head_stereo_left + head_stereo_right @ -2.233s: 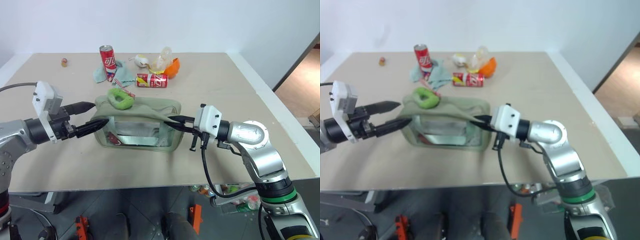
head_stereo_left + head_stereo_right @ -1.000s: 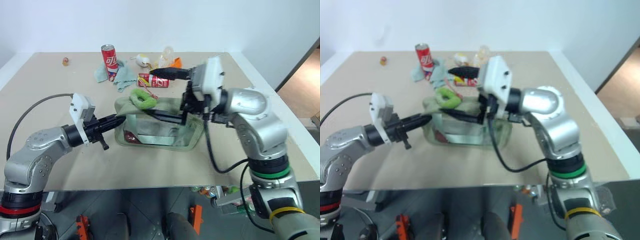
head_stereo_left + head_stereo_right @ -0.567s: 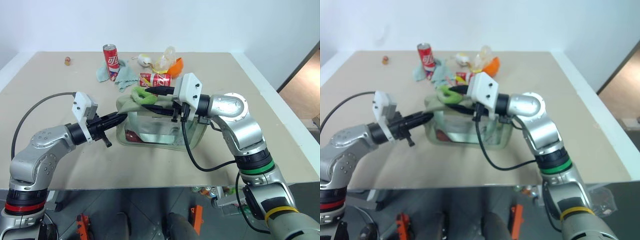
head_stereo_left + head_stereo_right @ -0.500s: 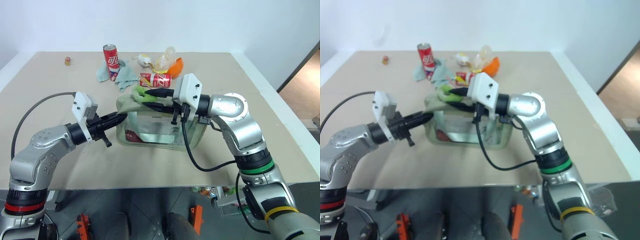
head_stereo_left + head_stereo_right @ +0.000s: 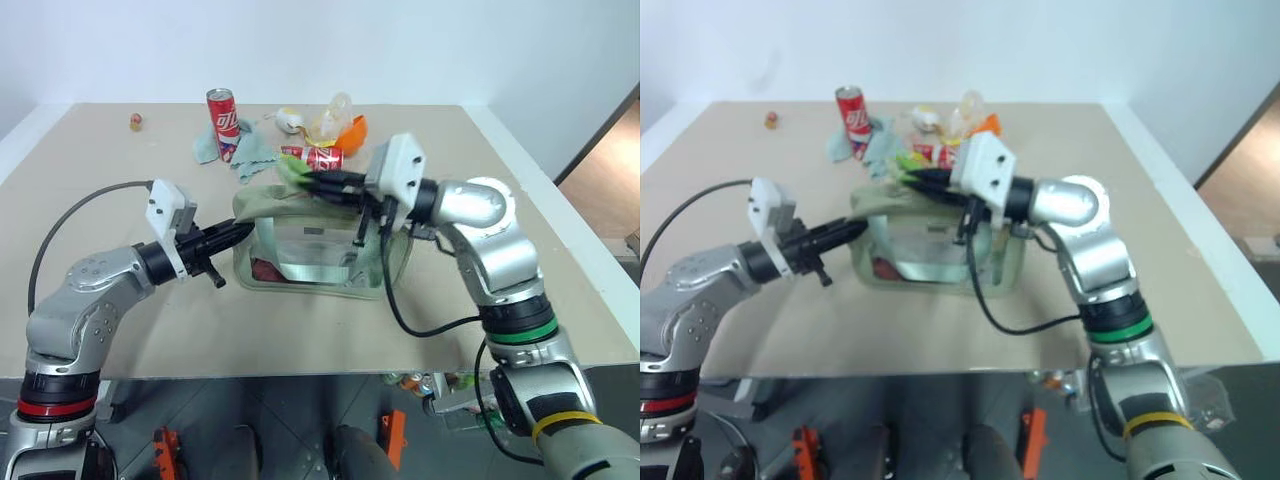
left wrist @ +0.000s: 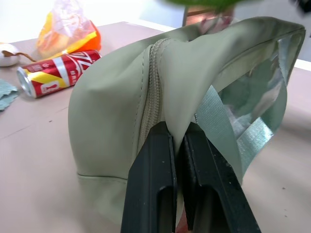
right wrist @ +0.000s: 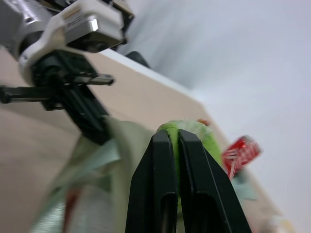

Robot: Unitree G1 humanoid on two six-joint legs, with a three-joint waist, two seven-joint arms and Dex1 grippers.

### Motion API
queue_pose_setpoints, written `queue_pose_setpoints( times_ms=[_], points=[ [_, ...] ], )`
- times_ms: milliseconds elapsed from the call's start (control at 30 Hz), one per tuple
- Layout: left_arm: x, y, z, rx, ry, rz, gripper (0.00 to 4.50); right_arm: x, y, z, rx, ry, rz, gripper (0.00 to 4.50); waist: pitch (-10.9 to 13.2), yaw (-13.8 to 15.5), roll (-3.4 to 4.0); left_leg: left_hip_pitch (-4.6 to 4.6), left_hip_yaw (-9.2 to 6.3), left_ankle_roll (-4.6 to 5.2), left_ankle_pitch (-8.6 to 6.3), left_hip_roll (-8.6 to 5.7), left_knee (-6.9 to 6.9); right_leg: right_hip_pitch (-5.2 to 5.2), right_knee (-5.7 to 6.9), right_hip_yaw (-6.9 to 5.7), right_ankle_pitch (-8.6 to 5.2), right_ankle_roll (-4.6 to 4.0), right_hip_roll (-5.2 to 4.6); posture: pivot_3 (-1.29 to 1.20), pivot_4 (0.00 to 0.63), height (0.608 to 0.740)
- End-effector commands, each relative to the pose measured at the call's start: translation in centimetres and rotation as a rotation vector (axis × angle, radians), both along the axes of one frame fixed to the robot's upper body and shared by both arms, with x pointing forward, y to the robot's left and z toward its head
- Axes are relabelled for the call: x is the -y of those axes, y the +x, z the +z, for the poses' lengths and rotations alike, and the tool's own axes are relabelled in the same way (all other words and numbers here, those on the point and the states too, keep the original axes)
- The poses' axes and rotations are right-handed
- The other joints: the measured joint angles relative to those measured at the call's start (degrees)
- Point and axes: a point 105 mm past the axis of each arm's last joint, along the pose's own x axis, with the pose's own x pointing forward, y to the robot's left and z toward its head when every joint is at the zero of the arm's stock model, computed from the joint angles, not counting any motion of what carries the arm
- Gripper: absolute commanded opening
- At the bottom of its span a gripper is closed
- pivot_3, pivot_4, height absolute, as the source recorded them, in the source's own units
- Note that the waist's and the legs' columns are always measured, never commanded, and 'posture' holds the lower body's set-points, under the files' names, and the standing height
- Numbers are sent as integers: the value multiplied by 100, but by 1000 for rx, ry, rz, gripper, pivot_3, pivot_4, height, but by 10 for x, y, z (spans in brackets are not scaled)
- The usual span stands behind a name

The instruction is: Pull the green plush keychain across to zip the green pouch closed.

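Right gripper (image 7: 171, 141): jaws wide a second ago, now clamped on keychain (image 7: 187, 131), lime, fuzzy, above pouch (image 5: 310, 240). Left gripper (image 6: 176, 145): pinching pouch's sage fabric end on table (image 5: 420, 330).

"What kind of place is this?"

"It looks like a robot test room. There is a big plain tan table (image 5: 130, 300) by a bare white wall (image 5: 420, 50)."

"What else shows it?"

"Odd things sit on the table: a soda can (image 5: 221, 109), a rag (image 5: 250, 155) and a crinkly bag (image 5: 335, 115)."
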Motion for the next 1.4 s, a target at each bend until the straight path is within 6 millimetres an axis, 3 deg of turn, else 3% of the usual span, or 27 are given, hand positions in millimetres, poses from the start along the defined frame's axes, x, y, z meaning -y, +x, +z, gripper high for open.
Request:
queue_pose_setpoints(
  times_ms=[33, 300, 467, 567, 633, 700, 767, 833, 900, 933, 967, 1067, 1167, 1267, 1367, 1400],
  points=[
    [-4, 8, 21, 107, -19, 73, 0, 30, -1, 30, 110, 24, -70, 26, 0, 1, 0, 0, 0, 0, 0, 0, 0, 1, 0, 0, 0, 0, 0, 0, 150, 740],
    [-3, 15, 25, 135, -16, 102, 0, 95, 13, 26, 130, -76, -291, 26, 1, -12, 0, -2, 2, 3, -3, -2, -8, -3, -4, 4, -1, -9, 0, 0, 150, 740],
    [-4, 17, 20, 121, -10, 119, 0, 139, 23, 20, 130, -143, -479, 26, 3, -12, 4, -2, 4, 4, -3, -7, -10, -5, -4, 8, -1, -10, -3, 0, 150, 740],
    [-2, 16, 17, 113, -14, 123, 0, 177, 36, 13, 102, -135, -674, 26, 3, -12, 3, -1, 6, 4, -3, -8, -9, -2, -4, 10, -1, -9, -5, 0, 150, 740],
    [-2, 16, 16, 111, -16, 127, 0, 187, 39, 7, 98, -141, -729, 26, 4, -18, 4, 0, 8, 3, -3, -9, -8, -3, -4, 13, -1, -7, -5, 0, 150, 740],
    [-1, 17, 15, 109, -16, 133, 0, 184, 43, -7, 57, -102, -752, 26, 4, -27, 4, 2, 11, 3, -3, -8, -8, -4, -4, 16, -1, -4, -4, 0, 150, 740],
    [1, 18, 15, 107, -19, 143, 0, 165, 47, -39, -33, -60, -747, 26, 3, -36, 3, 5, 10, 3, -3, -5, -10, -2, -3, 17, 0, -5, -1, 0, 150, 740],
    [1, 19, 16, 110, -25, 152, 0, 149, 46, -58, -82, -35, -732, 26, 2, -42, 2, 7, 10, 3, -3, -1, -11, -2, -1, 18, -1, -5, 4, 0, 150, 740],
    [1, 21, 17, 112, -31, 163, 0, 134, 48, -88, -156, -2, -730, 26, 13, -39, 21, 4, 9, -3, 1, -4, -10, -6, 2, 19, 1, -3, 3, 0, 150, 740],
    [2, 21, 16, 113, -32, 167, 0, 127, 50, -113, -214, 6, -741, 26, 12, -39, 19, 4, 10, -6, 3, -5, -9, -4, 2, 19, 1, -1, 2, 0, 150, 740],
    [2, 21, 16, 113, -34, 170, 0, 123, 51, -134, -244, -5, -749, 26, 2, -39, 2, 4, 10, -6, 3, -6, -9, -4, 2, 19, 2, 2, 1, 0, 150, 740],
    [3, 21, 16, 114, -36, 174, 0, 124, 54, -168, -290, -35, -786, 26, 4, -37, 5, 6, 4, -11, 6, -6, -8, 2, 0, 14, -1, 7, 1, 0, 150, 740],
    [2, 21, 16, 110, -43, 184, 0, 129, 61, -175, -280, -26, -813, 26, 4, -48, 5, 13, 19, -19, 11, -13, -4, 5, -1, 30, 10, 23, -5, 0, 150, 740],
    [2, 21, 14, 93, -51, 183, 0, 131, 66, -170, -256, -5, -813, 26, 4, -49, 4, 23, 21, -14, 18, -12, -3, 13, -4, 33, 20, 26, -3, 0, 150, 740],
    [1, 18, 11, 72, -77, 159, 0, 130, 67, -141, -279, 193, -759, 26, 4, -48, 4, 25, 19, -11, 22, -7, -4, 13, -3, 33, 26, 22, 3, 0, 150, 740],
    [0, 17, 12, 66, -91, 155, 369, 132, 67, -130, -267, 240, -748, 320, 4, -47, 5, 25, 19, -11, 22, -6, -4, 13, -3, 33, 26, 22, 4, 0, 150, 740]
  ],
)
